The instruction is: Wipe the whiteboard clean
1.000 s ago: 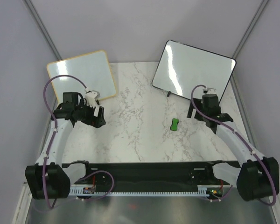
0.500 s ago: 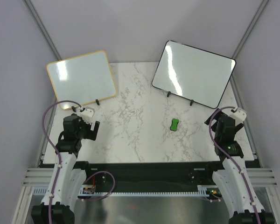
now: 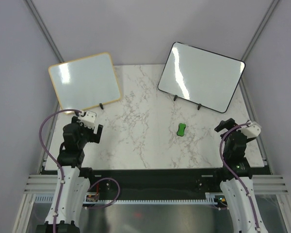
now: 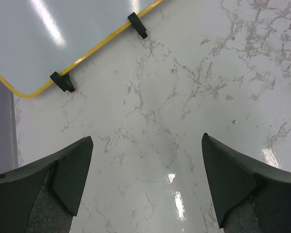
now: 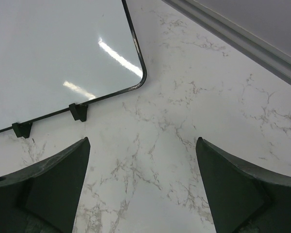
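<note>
Moved: both arms have shifted only a little vs 0.5 s ago, when they were already pulled back from the boards; boards and eraser haven't shifted.
Left gripper (image 4: pixel 146 138): jaws spread wide, nothing btwn them, over bare table (image 3: pixel 140 121) just short of the tan-framed board (image 3: pixel 85 82).
Right gripper (image 5: pixel 142 141): also spread, empty, well above the table near the board's right corner and feet.
Whiteboard (image 3: pixel 201 75): black frame, propped on small feet at far right of table, leaning back. Surface looks clean, only lamp glare; no marks I can make out.
Eraser (image 3: pixel 182 129): small green piece flat on the marble, in front of the board, nearer the right arm, touching neither gripper.
Stage: prob. done and arms parked, or not begun; can't tell which.
Risk 1: if wiping is needed, pressing hard could tip the board or skid it backward, since only the feet prop it.
Risk 2: eraser is low and small, so a grab off-centre may pinch it askew or flick it away.
Risk 3: left arm sits by the wrong board, so it could easily wipe that one.
</note>
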Robot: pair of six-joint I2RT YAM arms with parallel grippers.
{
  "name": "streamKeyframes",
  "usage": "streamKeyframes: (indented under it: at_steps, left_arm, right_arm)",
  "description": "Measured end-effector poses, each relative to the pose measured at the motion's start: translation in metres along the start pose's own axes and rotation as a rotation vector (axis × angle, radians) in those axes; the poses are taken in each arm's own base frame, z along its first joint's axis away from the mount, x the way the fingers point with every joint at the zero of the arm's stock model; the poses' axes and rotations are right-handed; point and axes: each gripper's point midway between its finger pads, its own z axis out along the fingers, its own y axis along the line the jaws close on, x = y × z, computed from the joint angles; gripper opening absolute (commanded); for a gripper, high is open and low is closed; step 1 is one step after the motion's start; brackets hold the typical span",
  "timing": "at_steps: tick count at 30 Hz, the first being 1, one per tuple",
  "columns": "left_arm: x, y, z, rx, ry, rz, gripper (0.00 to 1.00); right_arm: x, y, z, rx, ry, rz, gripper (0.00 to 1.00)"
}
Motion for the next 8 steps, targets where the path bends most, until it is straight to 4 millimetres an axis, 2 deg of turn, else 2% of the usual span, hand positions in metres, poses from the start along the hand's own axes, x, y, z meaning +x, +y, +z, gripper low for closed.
streamKeyframes:
  at_steps: [8]
  left_arm:
    - [-0.0011,-0.0012,-0.0010,0.012,-0.010,-0.005,0.99]
  right_arm:
    - [0.0114,-0.0030,0.0064,0.031,0.041,0.004,0.95]
